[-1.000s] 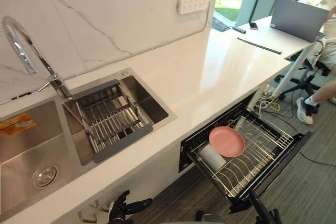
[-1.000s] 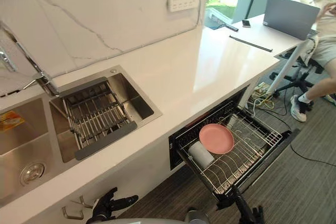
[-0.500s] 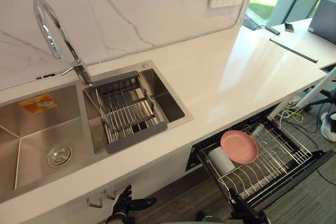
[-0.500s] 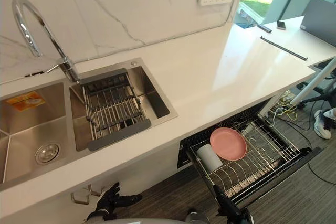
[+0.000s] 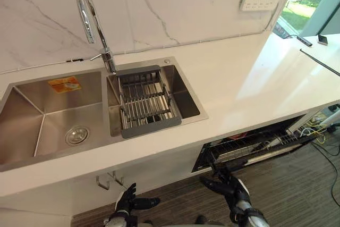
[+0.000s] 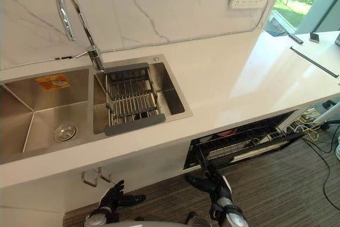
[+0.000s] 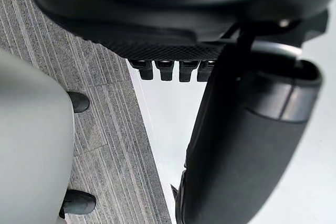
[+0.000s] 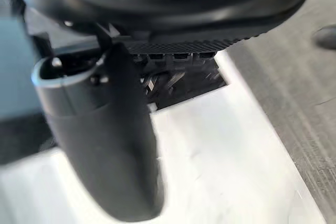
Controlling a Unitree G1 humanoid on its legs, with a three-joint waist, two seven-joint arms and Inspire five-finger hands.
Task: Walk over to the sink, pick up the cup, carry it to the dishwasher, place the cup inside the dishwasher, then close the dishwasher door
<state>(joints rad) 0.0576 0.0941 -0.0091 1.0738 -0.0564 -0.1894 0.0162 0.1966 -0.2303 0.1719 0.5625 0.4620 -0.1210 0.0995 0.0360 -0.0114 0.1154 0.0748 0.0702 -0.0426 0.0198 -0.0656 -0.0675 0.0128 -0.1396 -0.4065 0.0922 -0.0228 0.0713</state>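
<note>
The dishwasher drawer (image 5: 255,146) under the white counter (image 5: 239,83) stands out by a narrow strip, and a sliver of its wire rack (image 6: 239,141) shows. What lies in the rack is hidden beneath the counter edge. My right hand (image 5: 229,186) hangs low just in front of the drawer's left end, fingers straight and open, holding nothing. Its thumb (image 8: 105,129) shows against the white cabinet front in the right wrist view. Down by the floor below the sink, my left hand (image 5: 127,204) is open and idle.
A double steel sink (image 5: 32,110) is set in the counter, with a tall curved faucet (image 5: 87,9) and a drain rack (image 5: 146,104) across the right basin. A socket strip (image 5: 259,1) is on the marble wall. Grey carpet (image 6: 297,184) lies before the cabinets.
The camera has swung left, bringing the whole sink into view. The dishwasher drawer has gone from pulled well out to almost in, hiding the plate and cup. My right hand has come up to its front.
</note>
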